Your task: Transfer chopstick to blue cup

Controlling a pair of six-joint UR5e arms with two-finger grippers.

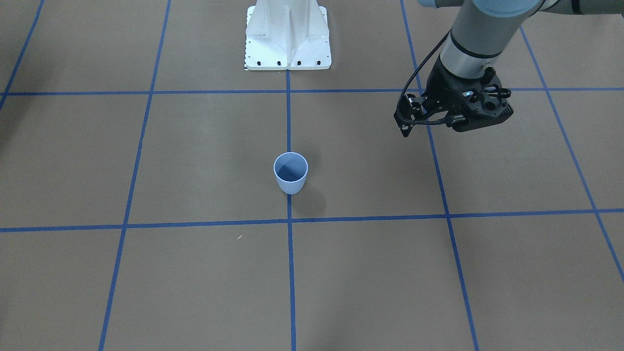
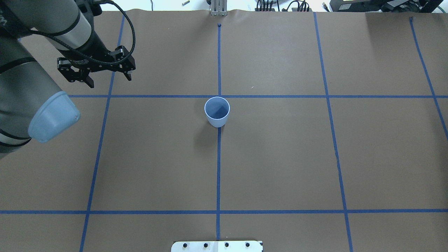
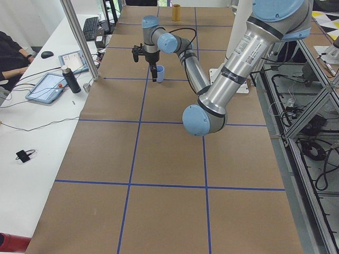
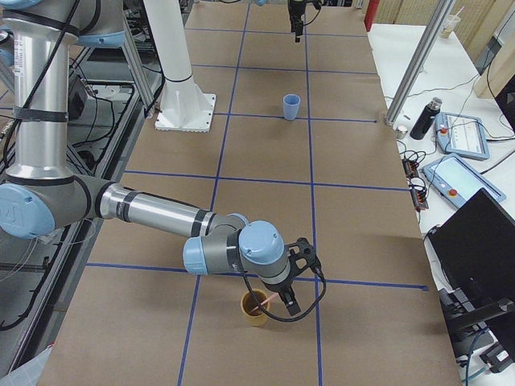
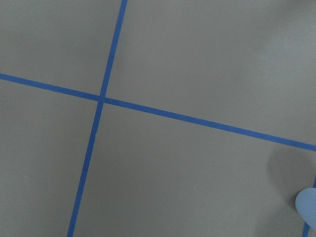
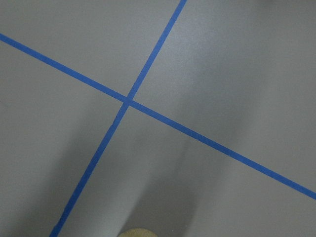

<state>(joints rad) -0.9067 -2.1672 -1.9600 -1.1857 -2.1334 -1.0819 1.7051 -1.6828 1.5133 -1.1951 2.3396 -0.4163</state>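
The blue cup stands upright on the table's centre line, and nothing shows inside it. My left gripper hangs above the table well to the cup's side, and its open fingers show below the black body. One pink-tipped chopstick leans in a tan cup near the table's right end. My right gripper hangs well above that cup's rim. It shows in the exterior right view only, and it is open.
The white robot base stands behind the blue cup. Blue tape lines grid the brown table cover. A side desk holds a dark bottle and tablets. A metal post rises at the table's edge, and a person's arm rests at the desk.
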